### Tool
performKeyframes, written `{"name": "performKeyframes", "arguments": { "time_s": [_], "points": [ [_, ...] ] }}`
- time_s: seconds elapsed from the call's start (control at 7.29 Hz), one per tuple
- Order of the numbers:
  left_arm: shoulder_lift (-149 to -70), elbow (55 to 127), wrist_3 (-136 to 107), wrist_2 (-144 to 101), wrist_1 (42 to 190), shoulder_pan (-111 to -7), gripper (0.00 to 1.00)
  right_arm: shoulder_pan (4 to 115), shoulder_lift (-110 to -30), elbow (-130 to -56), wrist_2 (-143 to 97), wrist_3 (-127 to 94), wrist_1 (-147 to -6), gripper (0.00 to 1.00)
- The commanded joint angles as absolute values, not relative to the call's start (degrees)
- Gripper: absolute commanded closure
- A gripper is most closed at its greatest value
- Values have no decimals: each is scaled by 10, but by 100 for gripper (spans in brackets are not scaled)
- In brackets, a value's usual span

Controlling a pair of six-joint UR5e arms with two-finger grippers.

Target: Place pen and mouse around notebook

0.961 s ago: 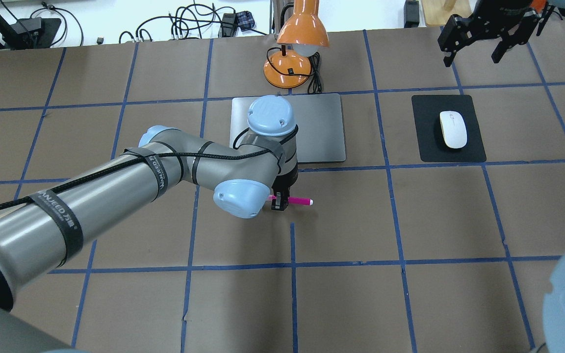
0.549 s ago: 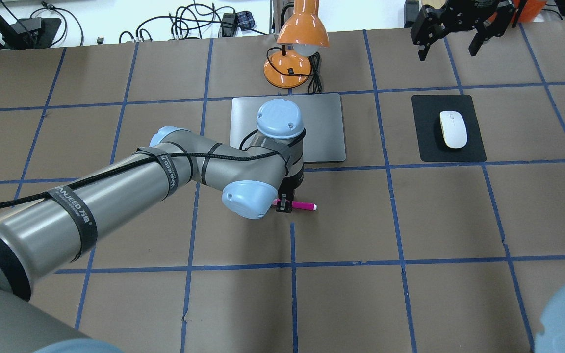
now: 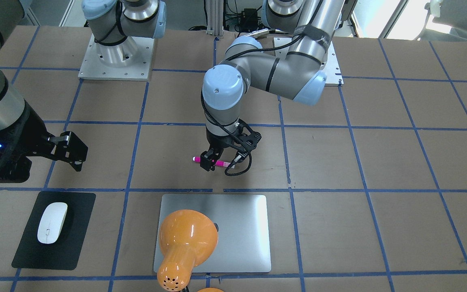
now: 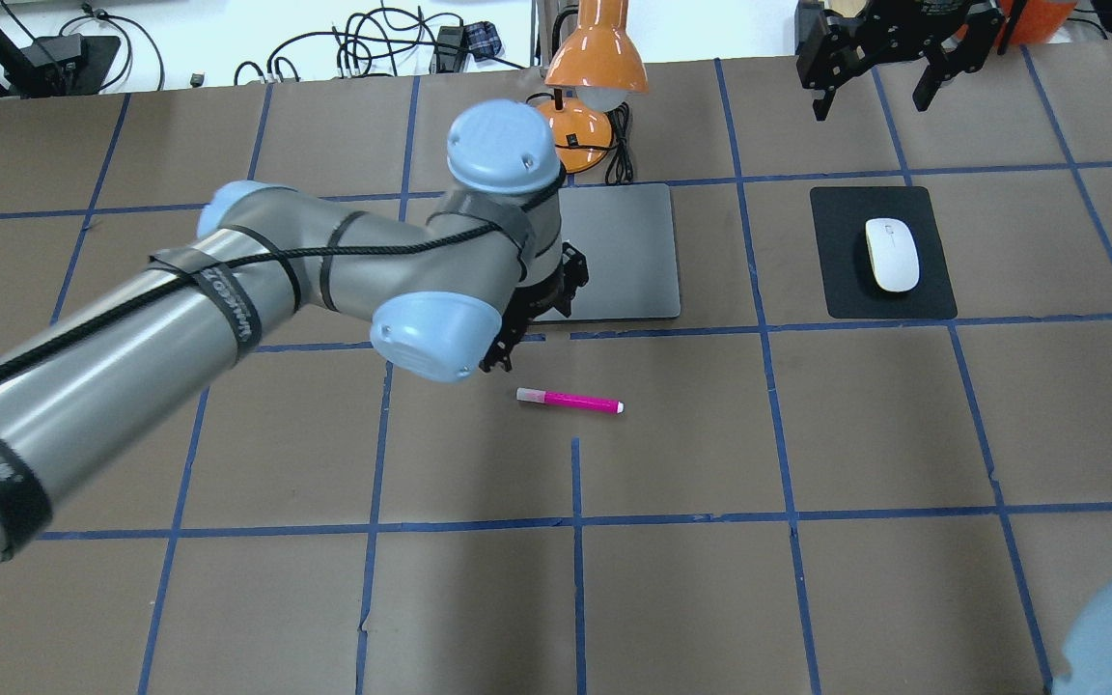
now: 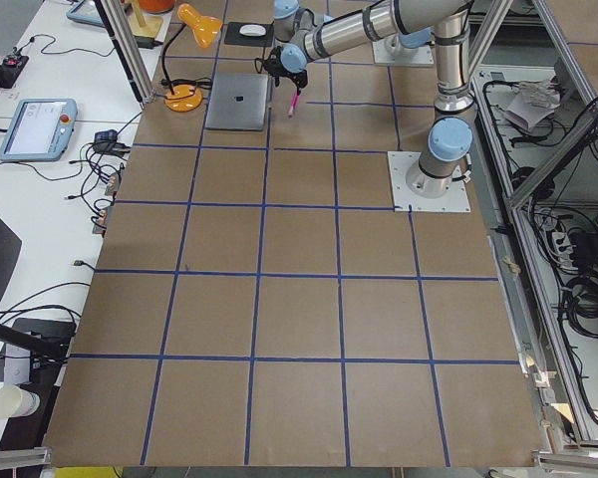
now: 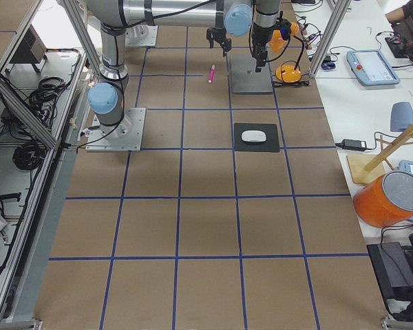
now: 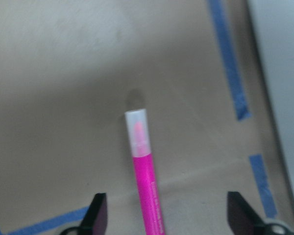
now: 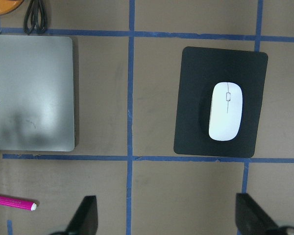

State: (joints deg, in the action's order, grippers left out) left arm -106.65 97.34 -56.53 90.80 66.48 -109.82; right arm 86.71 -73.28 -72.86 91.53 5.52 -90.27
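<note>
The magenta pen [image 4: 570,401] lies flat on the brown table in front of the silver notebook [image 4: 633,251], apart from it. My left gripper [image 4: 503,355] is open and hangs just above and left of the pen. In the left wrist view the pen [image 7: 146,181] lies below, between the spread fingers [image 7: 97,215], touching neither. The white mouse [image 4: 892,254] rests on a black mat [image 4: 846,294] to the notebook's right. My right gripper [image 4: 873,95] is open and empty, high beyond the mat; its wrist view looks down on the mouse [image 8: 226,111] and the notebook [image 8: 34,98].
An orange desk lamp [image 4: 597,58] stands behind the notebook, its cord beside the base. In the front-facing view the lamp head [image 3: 187,239] overhangs the notebook's near left part. Blue tape lines grid the table.
My left gripper has opened, let go of the pen and risen back to the left; the pen stays on the table. The right gripper has shifted left along the far edge.
</note>
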Motion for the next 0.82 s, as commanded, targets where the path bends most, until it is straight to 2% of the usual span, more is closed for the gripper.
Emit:
{"name": "performKeyframes", "arguments": {
  "time_s": [0.0,0.27,0.69],
  "points": [
    [-978,917,-250,910,820,-1011,0,873,-743,-730,915,54,-900,0],
    [-911,890,-77,909,894,-893,0,873,-741,-731,916,54,-901,0],
    [-864,927,-63,909,918,-887,0,873,-742,-730,916,54,-902,0]
  ]
}}
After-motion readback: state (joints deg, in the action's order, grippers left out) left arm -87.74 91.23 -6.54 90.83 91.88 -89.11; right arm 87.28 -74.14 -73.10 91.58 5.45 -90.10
